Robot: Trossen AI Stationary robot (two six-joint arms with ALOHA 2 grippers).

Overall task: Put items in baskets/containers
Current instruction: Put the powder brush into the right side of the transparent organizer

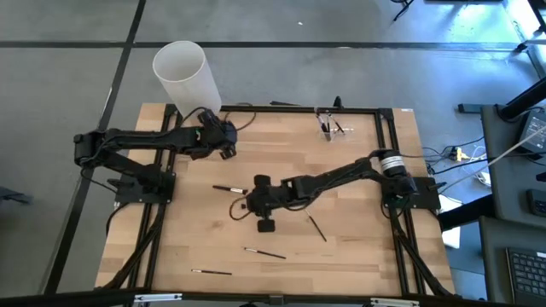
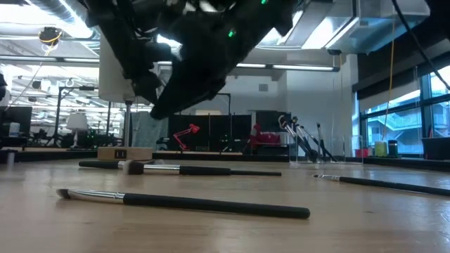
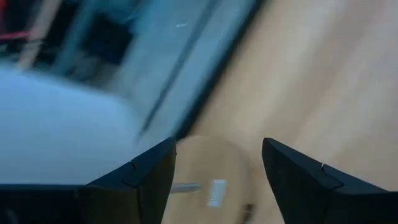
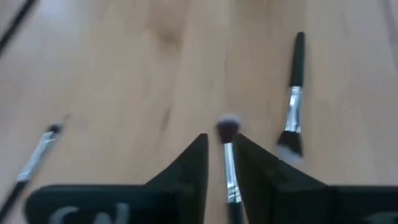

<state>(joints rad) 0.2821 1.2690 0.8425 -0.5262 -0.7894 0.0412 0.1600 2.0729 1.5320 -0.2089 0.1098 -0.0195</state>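
**Right gripper empty above a thin makeup brush mid-table; brushes light, stiff, prone to roll**

Right gripper (image 4: 222,155) sits low over the middle of the wooden table (image 1: 358,256). In its wrist view a makeup brush (image 4: 227,158) runs straight between the two fingers, tuft poking out ahead, fingers well above the silver ferrule. No pinch on that brush; it is still lying on the table.

Left gripper (image 3: 214,171) hangs near the table's back-left corner, just beside the tall white cylinder (image 1: 183,72), fingers spread wide and nothing between them.

Other brushes are scattered flat: one (image 1: 229,188) just left of the right gripper, one (image 1: 316,227) to its right, two (image 1: 264,252) (image 1: 211,271) toward the near edge. The low view shows a long one (image 2: 183,201) lying close, with more behind. The clear holder (image 1: 328,125) stands at the back edge, right of centre, with what looks like a couple of brushes already in it.

Handling, my read:
- Very light and rigid along the handle, soft only at the bristles.
- The round glossy handle would roll or pivot in a two-finger pinch.
- Best hold is probably across the ferrule or mid-handle, near the balance point, never on the tuft.
- Lying flat on wood gives the fingertips little clearance, so a scrape or a skid away seems possible.
- The small holder opening likely needs the brush tipped upright before release.
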